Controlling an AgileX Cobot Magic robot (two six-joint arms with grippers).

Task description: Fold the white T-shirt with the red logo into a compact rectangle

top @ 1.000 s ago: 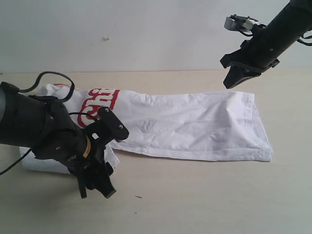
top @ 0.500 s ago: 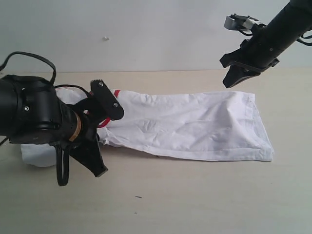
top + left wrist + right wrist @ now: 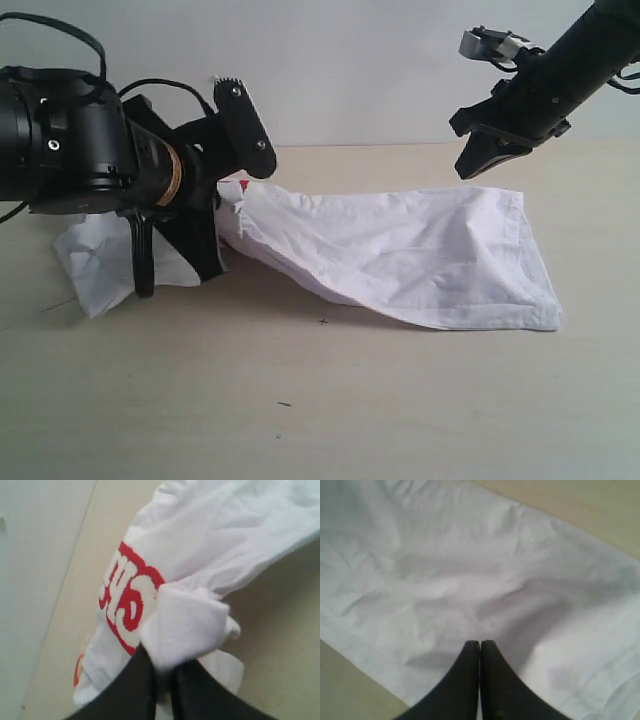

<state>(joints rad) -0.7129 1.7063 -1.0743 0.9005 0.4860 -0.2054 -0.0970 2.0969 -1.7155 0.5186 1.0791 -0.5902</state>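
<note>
Exterior view: the beige table (image 3: 400, 400) carries the white T-shirt (image 3: 420, 255), with its right end lying flat and its left end raised off the surface. The left gripper (image 3: 161, 667) pinches a bunched fold of the shirt. The right gripper (image 3: 480, 647), fingers pressed together and empty, hangs above the right end. The red logo (image 3: 125, 600) lies just beside the pinch.
</note>
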